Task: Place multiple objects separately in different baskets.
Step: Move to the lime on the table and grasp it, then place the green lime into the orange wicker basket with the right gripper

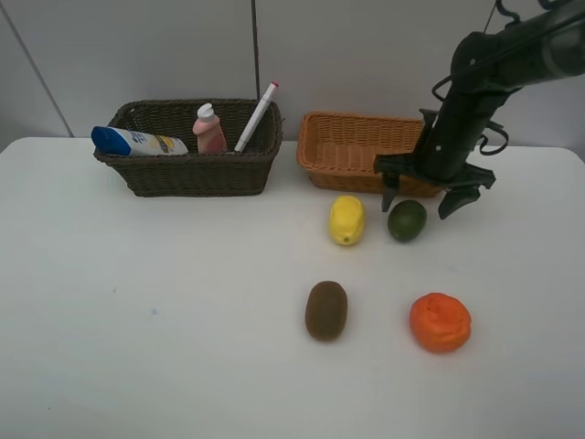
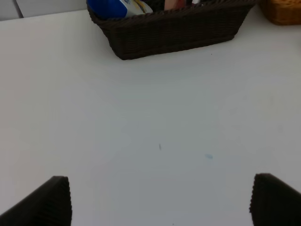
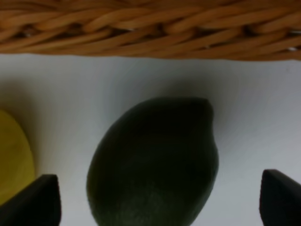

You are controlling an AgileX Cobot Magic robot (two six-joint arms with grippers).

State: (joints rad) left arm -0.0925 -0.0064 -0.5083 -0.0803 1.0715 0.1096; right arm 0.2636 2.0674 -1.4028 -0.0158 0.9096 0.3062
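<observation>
The dark brown basket (image 1: 187,169) holds a white blue-capped bottle (image 1: 137,142), a pink bottle (image 1: 209,131) and a white red-tipped marker (image 1: 257,117). To its right stands the orange-tan basket (image 1: 352,151). On the table in front of it lie a yellow lemon (image 1: 346,219), a green lime (image 1: 407,219), a brown kiwi (image 1: 326,310) and an orange fruit (image 1: 440,322). My right gripper (image 1: 420,199) hangs open just above the lime (image 3: 155,160), its fingers either side of it, not touching. My left gripper (image 2: 162,207) is open over bare table, some way from the dark basket (image 2: 174,28).
The white table (image 1: 164,311) runs wide to the left and front. The tan basket's woven wall (image 3: 150,28) stands close behind the lime, and the lemon (image 3: 14,155) lies just beside it. A grey wall backs the table.
</observation>
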